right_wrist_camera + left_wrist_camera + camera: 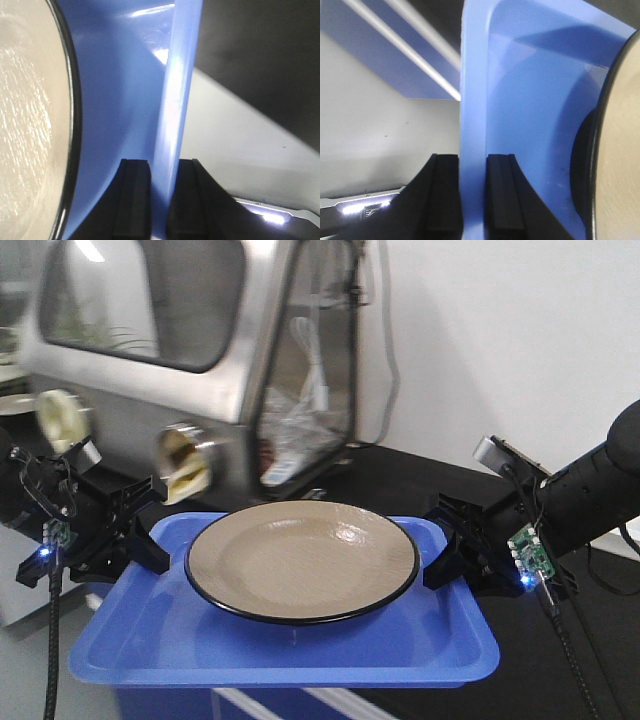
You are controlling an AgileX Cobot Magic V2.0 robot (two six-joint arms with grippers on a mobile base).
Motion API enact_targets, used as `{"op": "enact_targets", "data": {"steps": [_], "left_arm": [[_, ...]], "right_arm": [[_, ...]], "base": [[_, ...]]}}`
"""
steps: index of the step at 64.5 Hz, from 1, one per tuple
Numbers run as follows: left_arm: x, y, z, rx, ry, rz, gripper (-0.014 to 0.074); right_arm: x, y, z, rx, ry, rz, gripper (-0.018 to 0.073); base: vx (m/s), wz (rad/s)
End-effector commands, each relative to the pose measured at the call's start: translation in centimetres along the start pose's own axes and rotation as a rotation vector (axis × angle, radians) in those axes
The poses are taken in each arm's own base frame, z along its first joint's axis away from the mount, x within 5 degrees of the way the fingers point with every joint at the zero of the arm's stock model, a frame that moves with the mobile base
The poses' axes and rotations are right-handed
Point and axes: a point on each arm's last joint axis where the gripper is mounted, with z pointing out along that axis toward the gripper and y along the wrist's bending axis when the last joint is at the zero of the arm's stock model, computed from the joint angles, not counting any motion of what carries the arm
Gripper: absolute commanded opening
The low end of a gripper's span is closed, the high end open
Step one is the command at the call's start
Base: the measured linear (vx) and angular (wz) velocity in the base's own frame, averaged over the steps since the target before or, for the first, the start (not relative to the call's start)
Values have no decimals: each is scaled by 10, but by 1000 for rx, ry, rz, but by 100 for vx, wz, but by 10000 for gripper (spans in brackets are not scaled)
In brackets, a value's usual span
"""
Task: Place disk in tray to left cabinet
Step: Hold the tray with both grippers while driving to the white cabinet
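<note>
Disk (302,558) sits centred in the tray (140,640); left tool (155,543) and right tool (442,558) each clamp the tray's rim on opposite short sides.

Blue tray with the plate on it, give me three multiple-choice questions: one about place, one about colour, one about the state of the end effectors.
1. Where does the disk lie?
A. beside the tray
B. in the tray
C. under the tray

2. What colour is the disk's rim?
A. white
B. red
C. black

3. How are the left end effector and the right end effector?
A. each shut on a tray rim
B. both open
C. both shut on the disk

Answers:
1 B, blue tray floor shows all around the disk.
2 C, a thin black line edges the beige face.
3 A, each wrist view shows the blue rim pinched.
</note>
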Motion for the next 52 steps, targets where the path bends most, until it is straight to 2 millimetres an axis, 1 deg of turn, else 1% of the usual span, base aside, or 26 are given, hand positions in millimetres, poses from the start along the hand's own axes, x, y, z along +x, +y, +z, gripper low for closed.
{"op": "enact_targets", "data": {"steps": [1, 29, 52], "left_arm": [[13, -44, -26, 224, -8, -7, 0], [13, -44, -26, 224, -8, -7, 0], [13, -44, -26, 224, -7, -7, 0]], "right_arm": [[1, 37, -28, -196, -90, 0, -4], [1, 37, -28, -196, -90, 0, -4], [1, 37, -28, -196, -89, 0, -4]], "base": [[-12, 68], [-9, 67], [0, 70]]}}
